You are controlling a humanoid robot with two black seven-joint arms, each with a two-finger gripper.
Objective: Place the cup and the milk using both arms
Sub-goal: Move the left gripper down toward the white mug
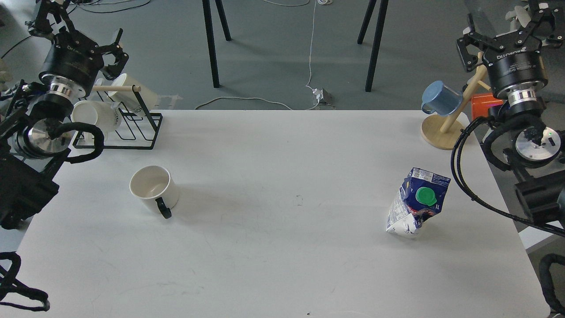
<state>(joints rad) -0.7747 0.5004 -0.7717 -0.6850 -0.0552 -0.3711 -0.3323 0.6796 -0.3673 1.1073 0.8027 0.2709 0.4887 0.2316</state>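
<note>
The cup [152, 187] is a white mug with a black handle. It stands upright on the left half of the white table [282, 247], handle turned toward the front edge. The milk [418, 203], a dented blue and white carton with a green cap, stands leaning on the right half. My left gripper [79, 33] is raised at the far left, well behind the cup, fingers spread open and empty. My right gripper [505, 33] is raised at the far right, behind the milk, also open and empty.
A black wire rack [132, 128] holding white mugs sits at the back left corner, close to my left gripper. A wooden stand [441, 132] with a blue mug [441, 98] is at the back right, an orange box [485, 106] beside it. Black chair legs stand beyond the table.
</note>
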